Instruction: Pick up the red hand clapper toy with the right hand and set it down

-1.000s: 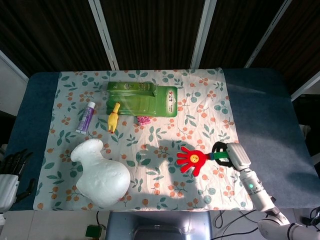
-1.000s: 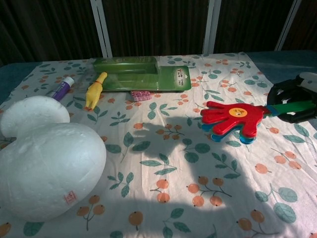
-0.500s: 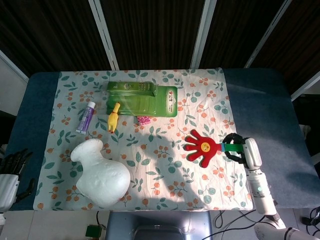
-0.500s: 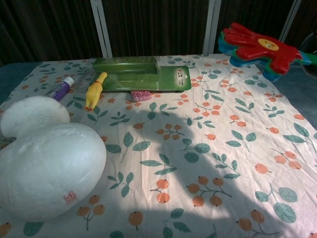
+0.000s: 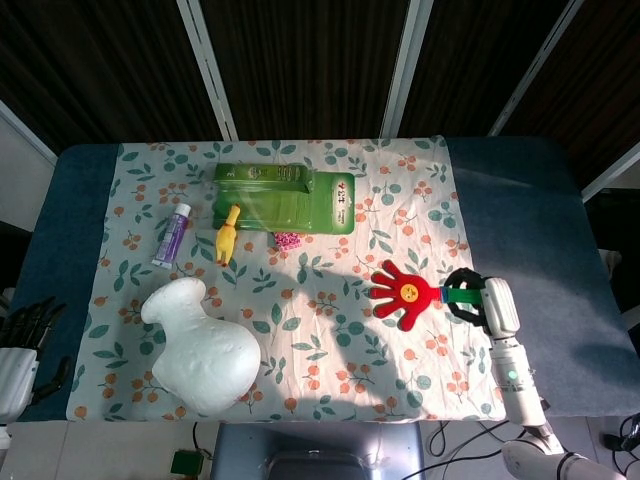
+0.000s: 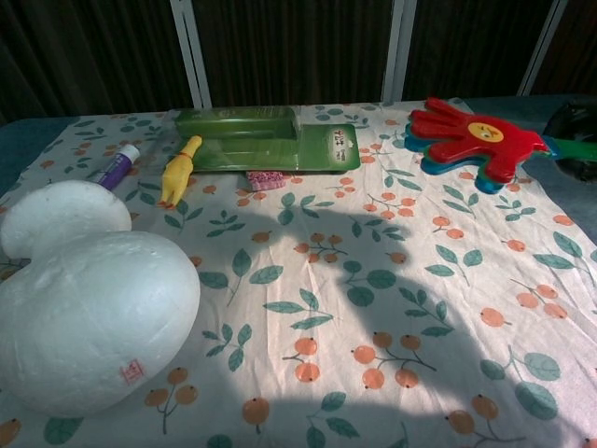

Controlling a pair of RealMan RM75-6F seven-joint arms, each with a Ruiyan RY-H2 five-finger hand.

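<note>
The red hand clapper toy [image 5: 403, 294] [image 6: 471, 138], with a yellow smiley face and blue and green layers under it, hangs above the right part of the floral cloth. My right hand [image 5: 477, 303] [image 6: 576, 141] grips its green handle at the cloth's right edge; only the hand's dark fingers show at the right border of the chest view. My left hand [image 5: 22, 335] is held up at the far left, off the table, with its fingers apart and nothing in them.
A large white foam vase [image 5: 201, 347] lies at the front left. A green blister pack [image 5: 285, 197], a yellow rubber chicken [image 5: 229, 234], a small tube [image 5: 172, 235] and a small pink item [image 5: 288, 240] sit toward the back. Blue table [image 5: 530, 230] borders the cloth.
The right hand carried the clapper, already above the cloth, right and up; in the last half second it came down somewhat. The left hand stayed put.
</note>
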